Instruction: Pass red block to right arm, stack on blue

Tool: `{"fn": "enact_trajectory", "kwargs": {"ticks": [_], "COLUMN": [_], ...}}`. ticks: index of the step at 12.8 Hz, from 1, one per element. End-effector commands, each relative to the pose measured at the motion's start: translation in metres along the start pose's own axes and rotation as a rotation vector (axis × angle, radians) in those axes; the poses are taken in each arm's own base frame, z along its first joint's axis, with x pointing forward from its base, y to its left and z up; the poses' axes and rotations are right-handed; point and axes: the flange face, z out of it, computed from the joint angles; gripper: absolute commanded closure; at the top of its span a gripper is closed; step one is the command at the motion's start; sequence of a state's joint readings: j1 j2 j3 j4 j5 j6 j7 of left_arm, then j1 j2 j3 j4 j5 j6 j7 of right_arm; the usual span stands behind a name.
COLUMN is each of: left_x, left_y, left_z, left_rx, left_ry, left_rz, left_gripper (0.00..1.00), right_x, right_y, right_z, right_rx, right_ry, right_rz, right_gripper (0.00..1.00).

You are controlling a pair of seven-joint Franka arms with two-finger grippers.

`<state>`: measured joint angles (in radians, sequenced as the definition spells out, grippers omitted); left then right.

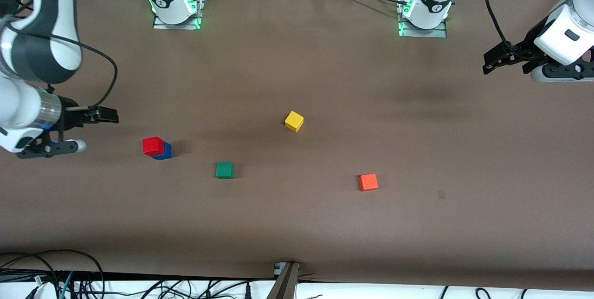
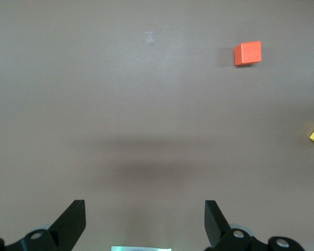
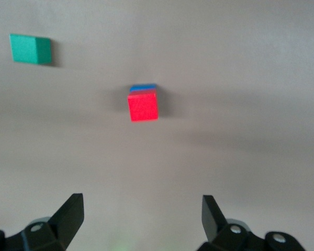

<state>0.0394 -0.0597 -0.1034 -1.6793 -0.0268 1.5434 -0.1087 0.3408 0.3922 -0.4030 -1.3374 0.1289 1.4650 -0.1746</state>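
Right gripper (image 1: pixel 88 128) spread wide, empty, up beside the stack. Left gripper (image 1: pixel 510 60) spread, empty, waiting well apart. Red block (image 1: pixel 153 146) seated on blue cube (image 1: pixel 164 152), ahead of right jaws. Judged light, rigid, smooth: pinch 2 flat side faces.

Bare table (image 1: pixel 325 57) lies wide between the blocks; the red block (image 1: pixel 152 145) sits stacked on the blue block (image 1: pixel 165 152), the green block (image 1: pixel 224 170) near it; yellow block (image 1: pixel 294 120) and orange block (image 1: pixel 368 181) stand well apart, open above.
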Motion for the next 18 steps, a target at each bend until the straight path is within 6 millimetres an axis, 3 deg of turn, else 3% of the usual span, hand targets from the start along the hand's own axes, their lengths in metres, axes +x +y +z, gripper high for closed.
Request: {"fn": "enact_trajectory", "kwargs": {"ticks": [1, 4, 8, 10, 13, 16, 18], "left_x": [0.001, 0.001, 0.000, 0.000, 0.000, 0.000, 0.000], "left_y": [0.002, 0.000, 0.000, 0.000, 0.002, 0.002, 0.006], "left_z": [-0.007, -0.007, -0.006, -0.006, -0.006, -0.007, -0.007], "left_rx": [-0.009, -0.009, -0.008, -0.008, -0.008, -0.008, -0.007], "left_ry": [-0.008, -0.009, -0.015, -0.015, -0.015, -0.014, -0.014], "left_rz": [-0.002, -0.003, -0.002, 0.000, 0.001, 0.000, 0.004], "left_gripper": [0.00, 0.00, 0.00, 0.00, 0.00, 0.00, 0.00], "right_x": [-0.019, -0.050, -0.098, -0.109, -0.143, -0.151, -0.148], "right_y": [-0.005, 0.005, -0.007, -0.012, -0.010, -0.009, -0.008], "right_z": [-0.036, -0.060, -0.077, -0.080, -0.114, -0.121, -0.115], "right_rx": [-0.005, 0.016, 0.009, 0.014, 0.024, 0.016, 0.012], "right_ry": [-0.004, -0.007, 0.012, 0.028, 0.111, 0.119, 0.089], "right_rz": [0.036, 0.112, 0.241, 0.219, 0.232, 0.227, 0.204], "right_gripper": [0.00, 0.00, 0.00, 0.00, 0.00, 0.00, 0.00]}}
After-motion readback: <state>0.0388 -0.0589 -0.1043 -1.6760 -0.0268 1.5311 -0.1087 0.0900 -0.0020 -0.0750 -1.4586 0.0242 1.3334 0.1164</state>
